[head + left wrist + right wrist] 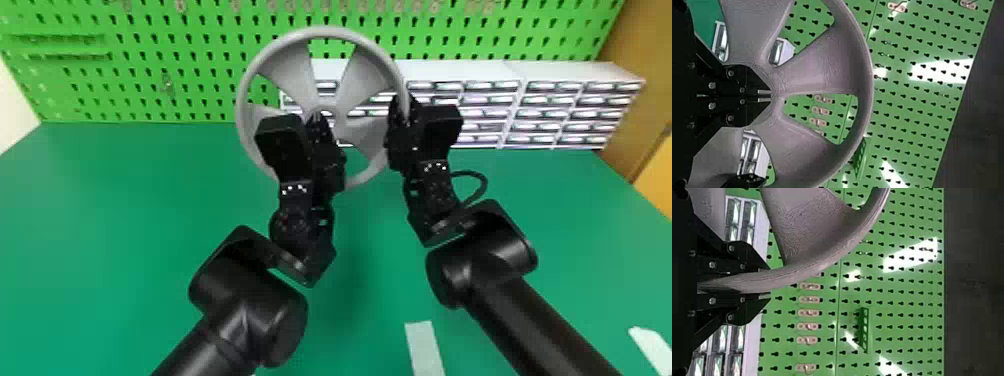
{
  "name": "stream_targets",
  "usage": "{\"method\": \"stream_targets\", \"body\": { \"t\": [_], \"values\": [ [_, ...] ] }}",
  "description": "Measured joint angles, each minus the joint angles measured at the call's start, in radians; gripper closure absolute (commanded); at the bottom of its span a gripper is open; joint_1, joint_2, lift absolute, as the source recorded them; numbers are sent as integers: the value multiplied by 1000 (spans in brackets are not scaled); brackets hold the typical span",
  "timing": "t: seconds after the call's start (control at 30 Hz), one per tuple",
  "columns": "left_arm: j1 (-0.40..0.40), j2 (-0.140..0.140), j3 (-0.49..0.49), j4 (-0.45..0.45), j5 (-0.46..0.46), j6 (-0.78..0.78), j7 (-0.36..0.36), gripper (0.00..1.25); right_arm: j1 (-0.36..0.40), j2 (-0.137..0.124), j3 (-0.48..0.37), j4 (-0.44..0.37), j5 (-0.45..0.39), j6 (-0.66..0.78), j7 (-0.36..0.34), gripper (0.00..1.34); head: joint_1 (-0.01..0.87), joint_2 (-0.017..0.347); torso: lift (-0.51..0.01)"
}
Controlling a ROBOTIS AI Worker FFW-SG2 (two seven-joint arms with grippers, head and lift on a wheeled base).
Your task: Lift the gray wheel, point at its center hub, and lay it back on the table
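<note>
Rn 1 gray wheel (pixel 295 65), 2 R fingers (pixel 399 107) gripping rim (pixel 322 31), 2 L fingers (pixel 317 121) narrow nr hub (pixel 326 107).

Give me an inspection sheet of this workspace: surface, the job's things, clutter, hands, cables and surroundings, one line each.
Surface: green table, pale strip at its near side, another strip farther right.
Job's things: gray wheel, held upright by its rim; center hub in view.
Clutter: nothing seen.
Hands: right hand shut on the rim; left hand has its fingers together, tips at the hub, contact uncertain.
Cables: black loop beside the right wrist.
Surroundings: green pegboard and white drawer units behind the table; brown panel at the right.
</note>
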Motion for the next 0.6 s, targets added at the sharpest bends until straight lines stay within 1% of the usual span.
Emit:
{"method": "stream_targets", "body": {
  "t": [0.13,0.33,0.4,0.6],
  "values": [
    [31,7,-1,-45,-15,0,1,1202,-1,-2,-7,0,3,6,0,1260,692,48,-96],
    [89,39,3,-135,-27,11,40,1199,-1,-2,-10,3,10,16,0,1260,692,48,-96],
    [113,46,10,-170,-29,17,45,1197,-2,-2,-14,4,11,18,0,1260,692,48,-96],
    [180,51,21,-251,-39,35,62,1194,-2,-2,-26,6,12,21,0,1260,692,48,-96]
  ]
}}
